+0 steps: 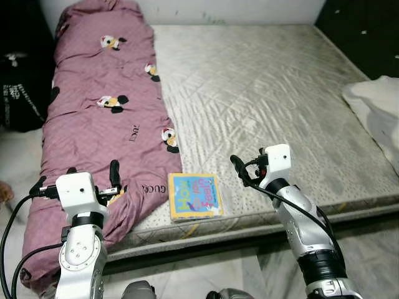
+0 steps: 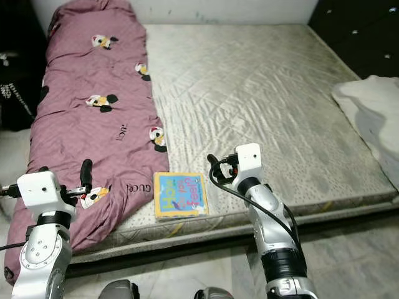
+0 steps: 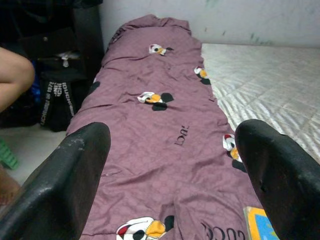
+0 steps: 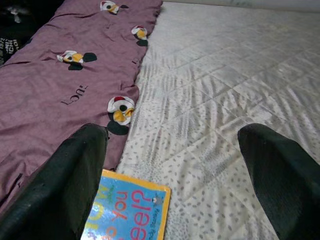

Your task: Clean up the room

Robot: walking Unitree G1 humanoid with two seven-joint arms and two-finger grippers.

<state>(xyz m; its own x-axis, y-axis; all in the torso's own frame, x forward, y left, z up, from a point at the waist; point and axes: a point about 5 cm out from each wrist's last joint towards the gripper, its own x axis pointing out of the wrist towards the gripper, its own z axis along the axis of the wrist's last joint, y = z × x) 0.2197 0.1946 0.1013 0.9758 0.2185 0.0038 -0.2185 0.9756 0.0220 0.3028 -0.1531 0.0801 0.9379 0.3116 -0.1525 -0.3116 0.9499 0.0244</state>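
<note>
The right gripper (image 4: 172,175) hovered spread and empty, the book (image 1: 194,195) just beside it. The left gripper (image 3: 175,175), likewise spread, hung over the purple blanket (image 1: 103,118), possibly touching it.

Both silver arms are raised forward. The left gripper (image 1: 77,177), with two long black fingers, has its fingers spread wide apart. The right gripper (image 4: 175,170) likewise has its black fingers parted, holding nothing.
</note>
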